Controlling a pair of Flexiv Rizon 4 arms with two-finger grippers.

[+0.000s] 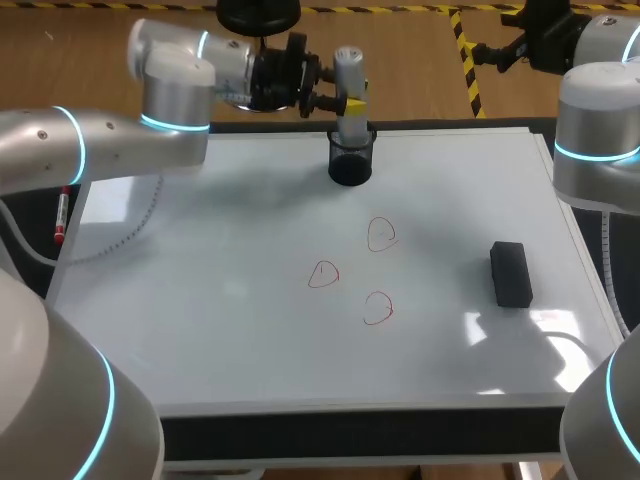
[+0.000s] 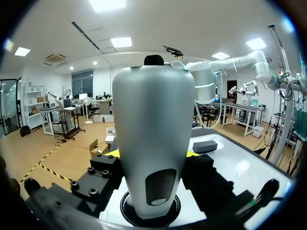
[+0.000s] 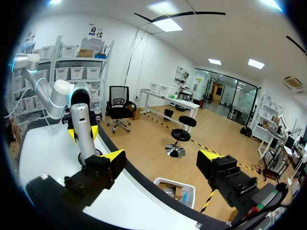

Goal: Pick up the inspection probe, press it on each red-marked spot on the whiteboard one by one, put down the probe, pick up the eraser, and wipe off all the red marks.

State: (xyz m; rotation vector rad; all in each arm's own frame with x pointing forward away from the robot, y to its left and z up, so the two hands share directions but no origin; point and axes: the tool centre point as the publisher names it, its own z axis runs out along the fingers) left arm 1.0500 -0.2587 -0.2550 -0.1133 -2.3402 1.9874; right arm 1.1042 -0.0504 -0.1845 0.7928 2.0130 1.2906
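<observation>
The silver inspection probe [image 1: 348,80] stands upright with its lower end in a black cup [image 1: 350,160] at the whiteboard's [image 1: 200,300] far edge. My left gripper [image 1: 345,103] comes in from the left and is shut on the probe's shaft. In the left wrist view the probe [image 2: 148,143] fills the space between the fingers, above the cup [image 2: 149,216]. Three red marks [image 1: 381,235] [image 1: 323,274] [image 1: 378,308] sit mid-board. The black eraser [image 1: 511,273] lies to their right. My right gripper [image 3: 160,158] is open and empty, beyond the board's far right corner [image 1: 490,52].
A red-capped marker [image 1: 61,220] lies on the table just left of the board. My right arm's housing [image 1: 598,140] stands over the board's right edge. The right wrist view shows the probe [image 3: 82,129] with yellow fingertips on both sides.
</observation>
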